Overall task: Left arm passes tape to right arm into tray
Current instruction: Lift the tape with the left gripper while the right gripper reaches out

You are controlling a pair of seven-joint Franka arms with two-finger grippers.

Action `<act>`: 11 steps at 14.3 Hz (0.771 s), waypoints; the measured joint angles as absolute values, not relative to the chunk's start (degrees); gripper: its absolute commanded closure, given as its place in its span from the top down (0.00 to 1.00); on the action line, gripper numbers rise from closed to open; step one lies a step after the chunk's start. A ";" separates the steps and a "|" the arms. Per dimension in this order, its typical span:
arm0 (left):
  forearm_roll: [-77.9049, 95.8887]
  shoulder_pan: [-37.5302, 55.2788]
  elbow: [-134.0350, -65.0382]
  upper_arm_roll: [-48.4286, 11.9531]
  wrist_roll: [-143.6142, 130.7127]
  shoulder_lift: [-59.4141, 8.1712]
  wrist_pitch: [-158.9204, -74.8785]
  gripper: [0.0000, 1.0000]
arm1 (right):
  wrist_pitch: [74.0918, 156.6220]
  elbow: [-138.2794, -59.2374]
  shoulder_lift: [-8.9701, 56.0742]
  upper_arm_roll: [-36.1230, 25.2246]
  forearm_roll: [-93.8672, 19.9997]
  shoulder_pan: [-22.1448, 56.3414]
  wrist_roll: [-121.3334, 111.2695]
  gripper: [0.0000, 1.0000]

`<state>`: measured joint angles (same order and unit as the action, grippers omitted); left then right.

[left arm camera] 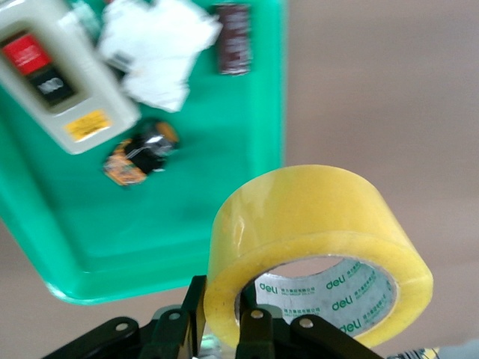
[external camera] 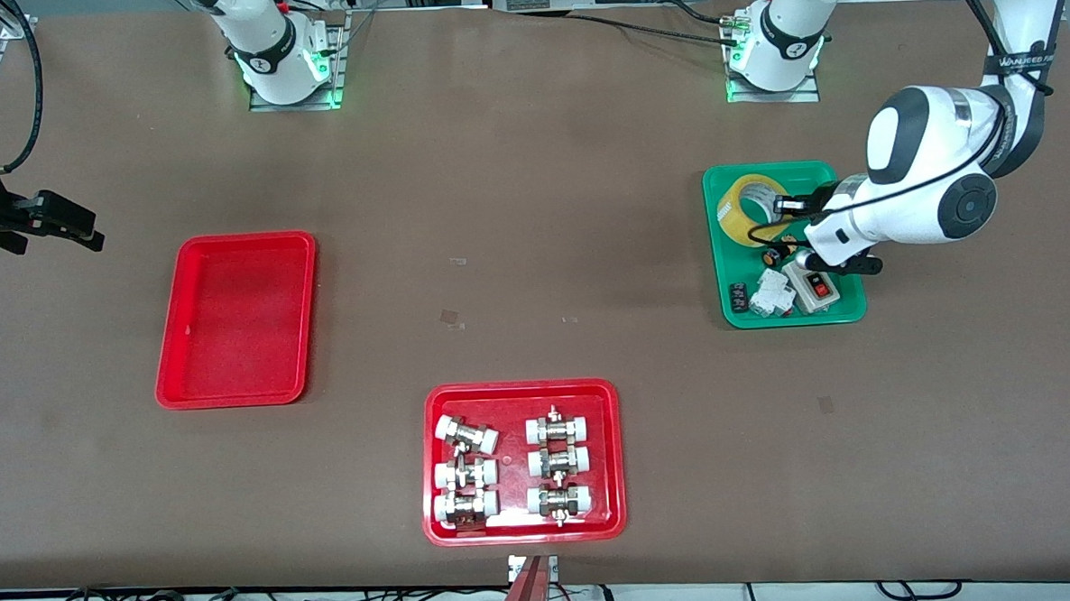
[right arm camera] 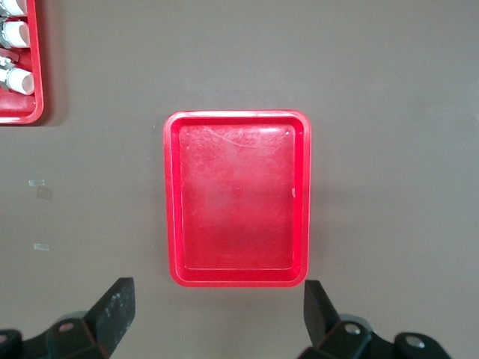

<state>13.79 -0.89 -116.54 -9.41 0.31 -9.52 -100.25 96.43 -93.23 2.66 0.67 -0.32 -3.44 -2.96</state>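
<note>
The yellow tape roll (external camera: 746, 206) with its white core is held in my left gripper (external camera: 788, 206), over the corner of the green tray (external camera: 847, 312) farthest from the camera. In the left wrist view the gripper (left arm camera: 224, 318) is shut on the wall of the tape (left arm camera: 314, 224), one finger outside the roll and one inside the core. The plain red tray (external camera: 238, 318) lies empty toward the right arm's end of the table. My right gripper (external camera: 67, 226) is open and empty, up in the air beside that tray; in its wrist view the gripper (right arm camera: 217, 310) looks down on the tray (right arm camera: 236, 198).
The green tray holds a grey switch box (external camera: 814, 288) with red and black buttons, white parts (external camera: 769, 292) and small dark pieces. A red tray with metal pipe fittings (external camera: 527, 528) lies near the table's front edge; its corner shows in the right wrist view (right arm camera: 19, 116).
</note>
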 measured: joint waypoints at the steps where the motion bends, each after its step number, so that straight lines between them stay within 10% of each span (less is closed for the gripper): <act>1: 15.85 -0.86 -114.81 -11.45 -1.65 -9.51 -99.07 0.00 | 96.46 -93.23 2.81 0.67 -0.32 -3.45 -2.96 1.00; 11: 39.43 2.24 -93.89 -28.99 -30.21 -14.15 -98.44 0.00 | 93.54 -93.29 3.34 0.86 -0.24 -3.39 -2.99 1.00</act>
<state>39.43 2.24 -93.89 -28.99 -30.21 -14.15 -98.44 93.54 -93.29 3.34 0.86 -0.24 -3.39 -2.99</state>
